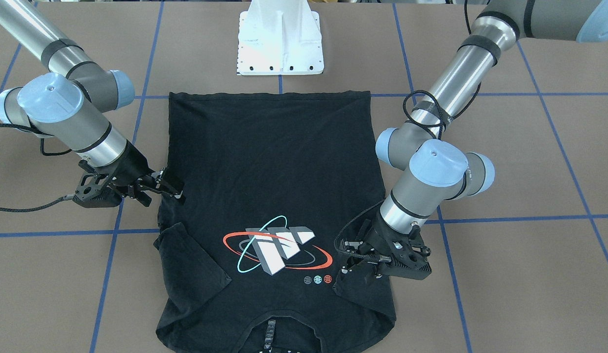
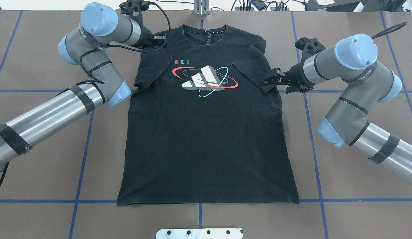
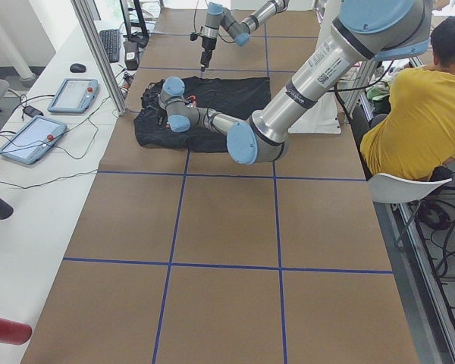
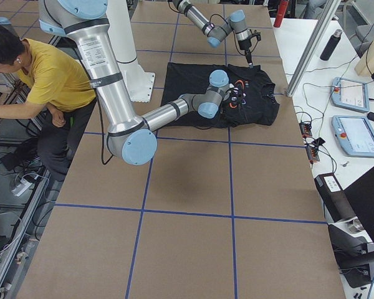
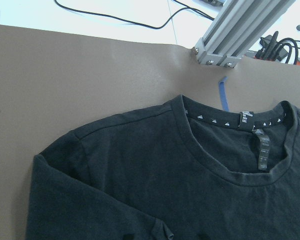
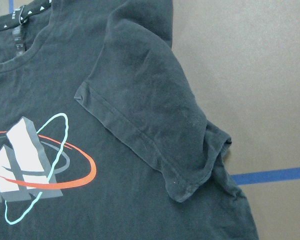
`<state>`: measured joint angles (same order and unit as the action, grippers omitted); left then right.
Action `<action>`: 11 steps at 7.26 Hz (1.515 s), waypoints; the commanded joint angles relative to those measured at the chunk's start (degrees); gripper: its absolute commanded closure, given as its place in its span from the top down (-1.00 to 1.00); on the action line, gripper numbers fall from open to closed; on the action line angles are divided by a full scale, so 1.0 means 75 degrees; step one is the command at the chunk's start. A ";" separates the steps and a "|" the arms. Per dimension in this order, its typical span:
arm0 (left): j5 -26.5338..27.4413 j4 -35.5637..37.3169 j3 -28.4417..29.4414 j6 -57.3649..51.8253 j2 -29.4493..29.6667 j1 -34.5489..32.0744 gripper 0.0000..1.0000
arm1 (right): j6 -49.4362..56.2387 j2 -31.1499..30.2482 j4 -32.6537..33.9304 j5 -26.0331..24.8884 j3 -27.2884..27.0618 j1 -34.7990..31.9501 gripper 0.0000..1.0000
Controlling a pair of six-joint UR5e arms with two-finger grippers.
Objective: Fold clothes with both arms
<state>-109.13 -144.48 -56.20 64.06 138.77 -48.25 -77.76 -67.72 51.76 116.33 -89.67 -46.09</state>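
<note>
The black T-shirt [image 2: 206, 139] lies flat and face up on the brown table, collar at the far side, with the orbit logo [image 2: 204, 78] showing. Both short sleeves are turned in over the chest. My left gripper [image 2: 159, 39] hovers at the shirt's left shoulder, its jaws apart and empty; it also shows in the front-facing view [image 1: 347, 257]. The left wrist view shows the shoulder and the collar [image 5: 235, 150]. My right gripper [image 2: 271, 79] is at the shirt's right edge beside the folded sleeve [image 6: 155, 115], its jaws apart and empty; it also shows in the front-facing view [image 1: 170, 187].
The white pedestal base [image 1: 280, 39] stands at the near table edge behind the hem. Blue tape lines [image 2: 83, 159] grid the table. An aluminium post [image 5: 240, 30] stands beyond the collar. A person in a yellow shirt [image 3: 417, 114] sits beside the table. Tablets [image 3: 72, 95] lie on a side desk.
</note>
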 commanded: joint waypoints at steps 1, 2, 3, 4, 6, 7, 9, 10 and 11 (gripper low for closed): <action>-0.0702 0.0033 -0.1056 0.0107 -0.0628 -0.0035 0.90 | -0.1216 -0.0098 0.0059 -0.1010 -0.0358 0.0668 1.00; -0.0928 0.0022 -0.1758 0.0119 -0.1235 -0.0047 0.90 | -0.1477 -0.0541 0.0315 -0.1223 -0.0882 0.1020 1.00; -0.0942 -0.0025 -0.2263 0.0131 -0.1659 -0.0047 0.91 | -0.1561 -0.1636 0.0561 -0.1388 -0.1932 0.1488 1.00; -0.0942 -0.0014 -0.2396 0.0143 -0.1744 -0.0059 0.96 | -0.1956 -0.2876 0.0564 -0.1668 -0.3010 0.2049 0.99; -0.0930 0.0021 -0.2525 0.0456 -0.1757 -0.0047 0.96 | -0.3487 -0.3450 0.0564 -0.2883 -0.3582 0.3383 1.00; -0.0872 0.0022 -0.2666 0.0842 -0.1745 -0.0024 0.96 | -0.4040 -0.3672 0.0564 -0.3539 -0.3699 0.4087 0.99; -0.0848 0.0033 -0.2866 0.0963 -0.1757 -0.0035 0.96 | -0.4186 -0.4188 0.0517 -0.4177 -0.3723 0.5005 0.97; -0.0836 0.0033 -0.2866 0.0963 -0.1757 -0.0024 0.96 | -0.4291 -0.4224 0.0517 -0.4179 -0.3747 0.5112 0.91; -0.0836 0.0033 -0.2866 0.0963 -0.1757 -0.0035 0.96 | -0.4594 -0.4225 0.0517 -0.4225 -0.3840 0.5276 0.79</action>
<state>-115.45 -144.24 -77.61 71.20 125.60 -48.48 -110.09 -99.05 55.67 85.24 -117.84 -8.18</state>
